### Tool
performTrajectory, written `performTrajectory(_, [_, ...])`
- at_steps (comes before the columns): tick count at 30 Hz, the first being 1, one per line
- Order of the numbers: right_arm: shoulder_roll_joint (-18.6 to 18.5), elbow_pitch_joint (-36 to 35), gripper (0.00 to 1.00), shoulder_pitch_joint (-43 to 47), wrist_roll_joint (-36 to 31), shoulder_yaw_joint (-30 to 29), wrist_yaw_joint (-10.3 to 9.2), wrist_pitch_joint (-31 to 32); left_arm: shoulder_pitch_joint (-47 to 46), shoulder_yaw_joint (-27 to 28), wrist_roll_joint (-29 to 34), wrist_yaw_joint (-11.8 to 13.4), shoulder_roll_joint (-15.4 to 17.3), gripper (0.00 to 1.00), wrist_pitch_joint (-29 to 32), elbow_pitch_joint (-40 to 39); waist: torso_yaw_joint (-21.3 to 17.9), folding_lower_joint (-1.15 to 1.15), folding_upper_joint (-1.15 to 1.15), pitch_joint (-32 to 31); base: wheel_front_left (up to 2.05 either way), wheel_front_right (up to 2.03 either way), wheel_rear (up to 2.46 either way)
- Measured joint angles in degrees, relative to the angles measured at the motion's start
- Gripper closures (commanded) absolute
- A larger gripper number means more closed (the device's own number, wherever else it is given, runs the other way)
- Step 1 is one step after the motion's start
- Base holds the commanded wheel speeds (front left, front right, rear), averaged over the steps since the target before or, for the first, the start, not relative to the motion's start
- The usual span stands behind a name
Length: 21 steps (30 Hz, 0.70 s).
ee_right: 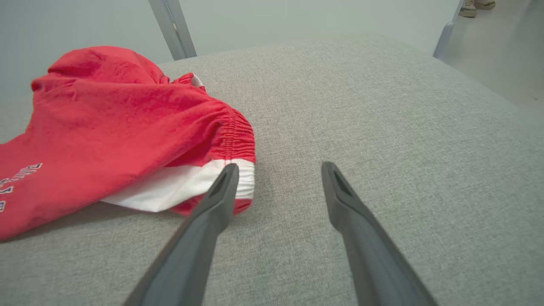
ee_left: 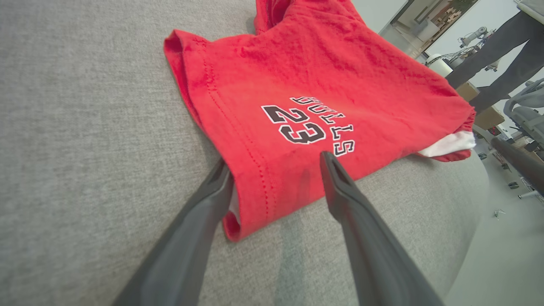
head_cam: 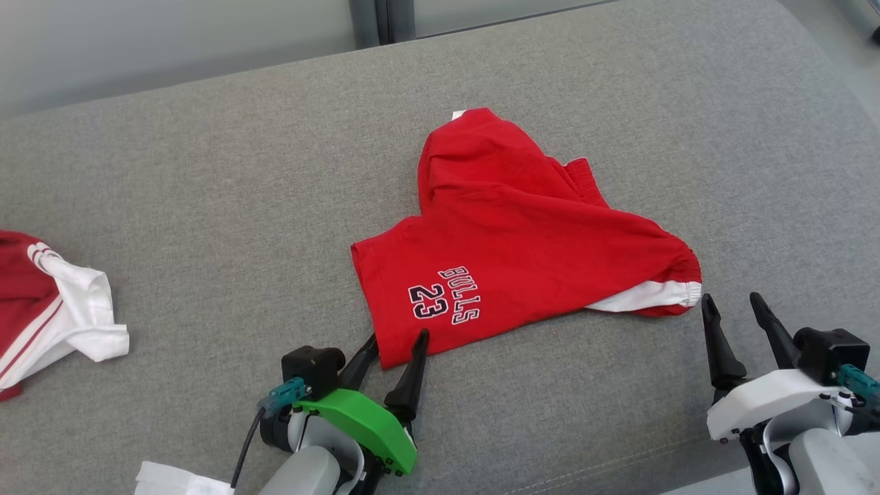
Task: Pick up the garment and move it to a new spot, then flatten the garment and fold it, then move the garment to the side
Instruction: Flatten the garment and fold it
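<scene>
**Claws spread to take both ends**

On the grey cushion (head_cam: 206,172) the red garment (head_cam: 522,234) lies crumpled mid-frame. My left claw (head_cam: 399,337) straddles its lower hem corner, jaws wide. My right claw (head_cam: 731,298) gapes empty beside its elastic end, lower right.

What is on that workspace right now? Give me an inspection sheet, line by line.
Surface: grey fabric surface, no stains seen.
Job's things: red shorts, rumpled and not flat, "BULLS 23" print facing up.
Clutter: red-and-white garment at the left edge; white item at the near edge, too cut off to identify.
Grippers: left gripper open, fingers either side of the shorts' near hem corner; right gripper open, beside the elastic waistband end, holding nothing.
Cables: black cable at the left wrist, away from the shorts.
Surroundings: person's legs standing beyond the surface; metal post behind it.
</scene>
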Motion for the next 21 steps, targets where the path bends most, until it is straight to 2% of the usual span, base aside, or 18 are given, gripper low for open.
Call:
performTrajectory(2, [0.0,0.2,0.0,0.0,0.1,0.5,-0.01,0.0,-0.1,0.0,0.0,0.0,0.0,0.01,0.0,-0.2,0.0,0.0,0.0,0.1,0.0,0.0,0.0])
performTrajectory(4, [0.1,0.2,0.0,-0.1,0.1,0.7,-0.01,0.0,-0.5,0.0,-0.1,0.0,0.0,0.14,0.0,-0.3,-0.1,0.0,0.0,0.1,0.0,0.0,0.0])
performTrajectory(5, [0.1,0.2,0.0,-0.1,0.1,0.8,0.0,0.0,-0.8,0.2,-0.1,0.0,0.0,0.36,0.0,-0.5,-0.1,0.0,0.0,0.2,0.0,0.0,0.0])
performTrajectory(6, [0.1,0.2,0.0,-0.1,0.1,1.0,-0.01,0.0,-1.0,0.2,-0.1,0.0,0.0,0.65,0.0,-1.0,-0.2,0.0,0.0,0.3,0.0,0.0,0.0])
performTrajectory(7, [0.1,0.3,0.0,-0.1,0.1,1.1,-0.01,0.0,-1.2,0.3,0.2,0.0,0.0,1.0,0.0,-1.6,-0.2,0.0,0.0,0.3,0.0,0.0,0.0])
performTrajectory(11, [0.0,0.6,0.0,-0.2,0.3,1.4,-0.01,0.0,-1.8,1.0,1.3,0.0,0.1,1.0,0.0,-3.4,-0.3,0.0,0.0,0.5,0.0,0.0,0.0])
performTrajectory(17, [0.1,0.9,0.0,-0.2,0.8,1.0,0.0,0.0,-1.9,7.8,3.9,0.0,0.8,1.0,0.0,-9.3,0.8,0.0,0.0,0.8,0.0,0.0,0.0])
performTrajectory(21, [0.7,1.2,0.0,-0.4,0.9,1.7,0.0,0.0,-2.1,9.4,5.0,0.0,2.0,1.0,0.0,-8.0,1.6,0.0,0.0,1.2,0.0,0.0,0.0])
